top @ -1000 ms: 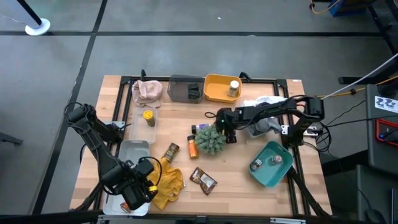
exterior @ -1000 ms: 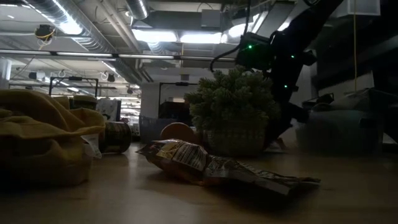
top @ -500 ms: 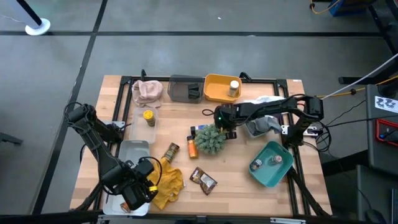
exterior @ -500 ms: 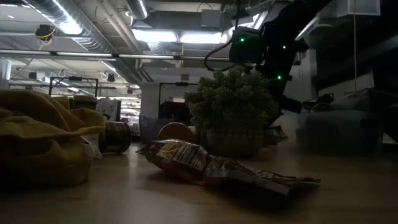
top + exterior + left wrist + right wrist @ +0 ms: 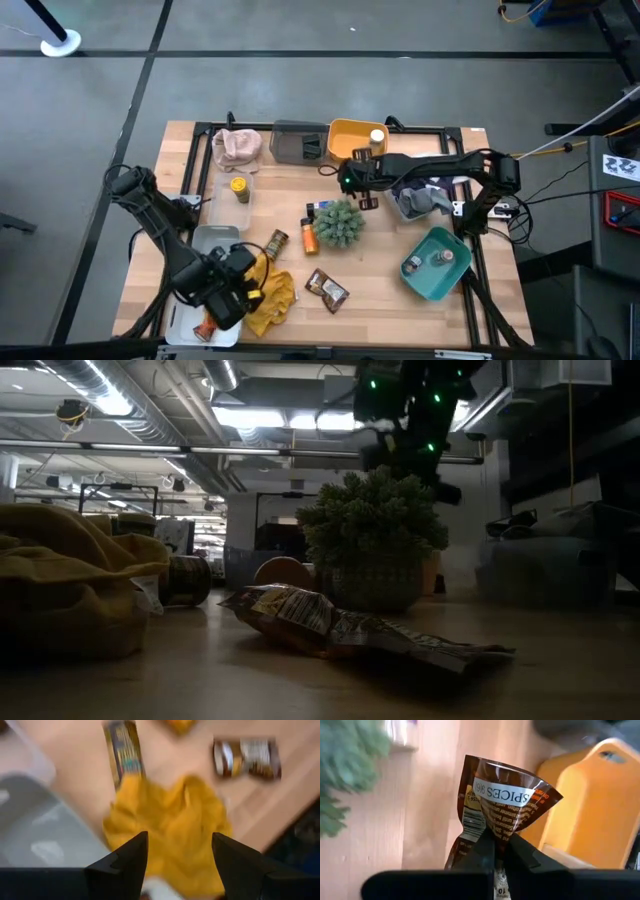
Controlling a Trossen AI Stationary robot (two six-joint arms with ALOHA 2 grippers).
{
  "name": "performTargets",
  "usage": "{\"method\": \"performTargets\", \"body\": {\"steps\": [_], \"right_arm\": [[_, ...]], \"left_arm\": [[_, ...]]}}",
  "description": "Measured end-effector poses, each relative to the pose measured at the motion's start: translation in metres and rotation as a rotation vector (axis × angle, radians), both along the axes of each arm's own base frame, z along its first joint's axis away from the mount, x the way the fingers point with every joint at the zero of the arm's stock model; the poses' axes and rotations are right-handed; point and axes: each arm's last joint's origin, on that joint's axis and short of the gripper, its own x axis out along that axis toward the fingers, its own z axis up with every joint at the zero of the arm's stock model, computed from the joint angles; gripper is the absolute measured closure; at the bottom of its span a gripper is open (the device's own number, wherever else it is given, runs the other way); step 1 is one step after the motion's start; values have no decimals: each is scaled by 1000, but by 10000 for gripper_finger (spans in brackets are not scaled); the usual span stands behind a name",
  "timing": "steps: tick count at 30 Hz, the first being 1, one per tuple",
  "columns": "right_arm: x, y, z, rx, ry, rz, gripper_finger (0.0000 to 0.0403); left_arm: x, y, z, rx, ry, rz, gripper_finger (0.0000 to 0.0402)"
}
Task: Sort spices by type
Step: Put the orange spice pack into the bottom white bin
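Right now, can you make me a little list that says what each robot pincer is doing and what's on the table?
right pincer: shut on spice packet, lifted beside yellow bin
left pincer: open, above yellow cloth
middle of table: green plant ball
teal bin: two small jars inside
another packet: flat on the wood

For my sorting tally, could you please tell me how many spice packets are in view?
2. The held packet is in the right gripper beside the yellow bin; the loose packet lies on the table, right of the yellow cloth. More may be hidden.
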Motion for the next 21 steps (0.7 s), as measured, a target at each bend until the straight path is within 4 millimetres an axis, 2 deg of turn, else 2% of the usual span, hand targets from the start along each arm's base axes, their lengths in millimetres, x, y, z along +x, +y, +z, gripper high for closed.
{"method": "performTargets", "body": {"steps": [5,10,14,21], "right_arm": [[12,-2,30,-12,-93,1,373],[20,-2,52,-14,-178,6,360],[26,-2,60,15,-254,28,374],[33,2,64,142,-345,134,373]], "left_arm": [[17,21,3,151,-119,76,199],[35,45,6,381,-171,46,199],[48,67,8,515,-133,13,199],[66,107,8,542,-72,111,199]]}}
